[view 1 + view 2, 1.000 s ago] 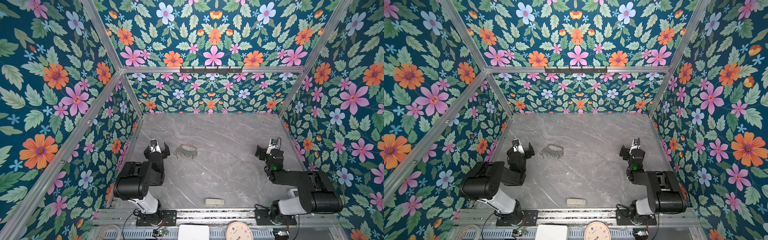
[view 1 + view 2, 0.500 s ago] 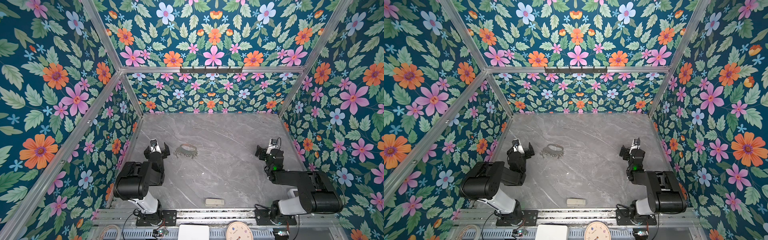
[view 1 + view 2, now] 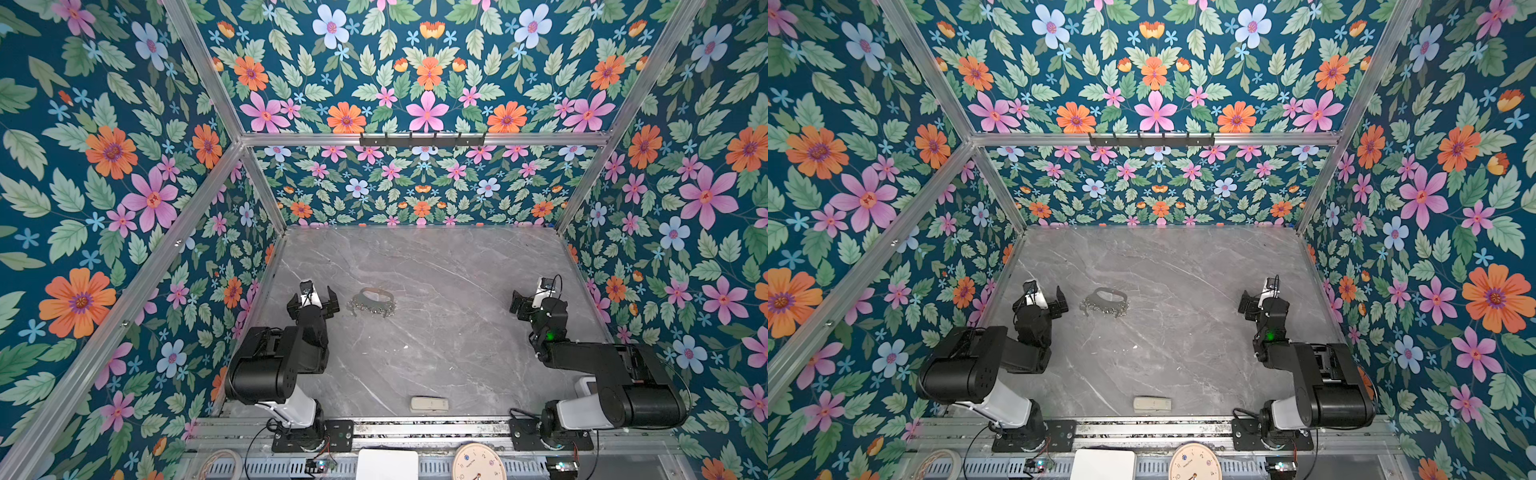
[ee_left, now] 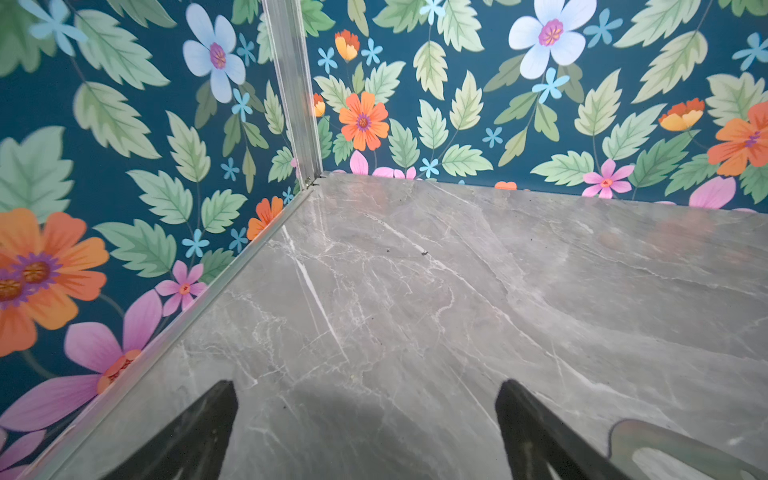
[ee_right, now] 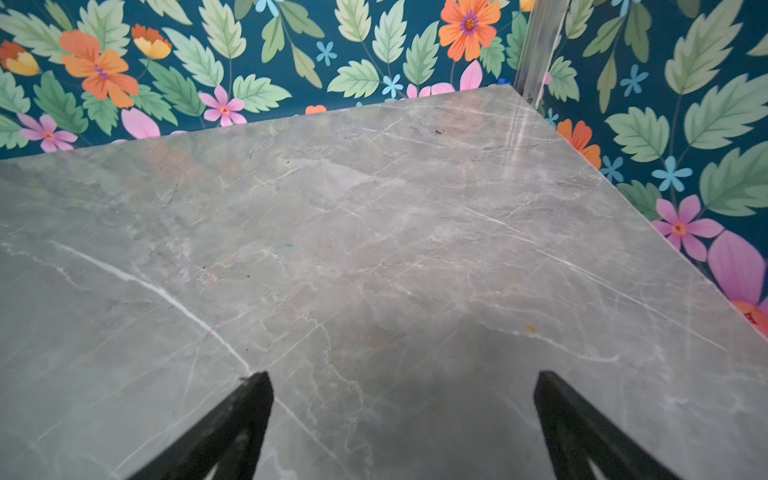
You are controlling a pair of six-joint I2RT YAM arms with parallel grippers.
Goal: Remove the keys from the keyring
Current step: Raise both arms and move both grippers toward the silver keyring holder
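So, first reach pending. Left gripper (image 3: 312,301), right gripper (image 3: 530,297): jaws spread wide, empty. Keyring (image 3: 372,296) with keys (image 3: 376,309) left of table (image 3: 436,340) middle, beside left gripper. Next I pin loop, pinch key.

Bright, even light from above leaves only soft, faint shadows and a pale sheen on the grey veined marble-look tabletop (image 3: 436,353). Both top views are sharp but stretch the teal floral-print walls (image 3: 851,166) at the edges. In the wrist views the black fingers (image 4: 199,432) of the left gripper (image 4: 365,382) and right gripper (image 5: 403,374) are blurred, with dim shade between them
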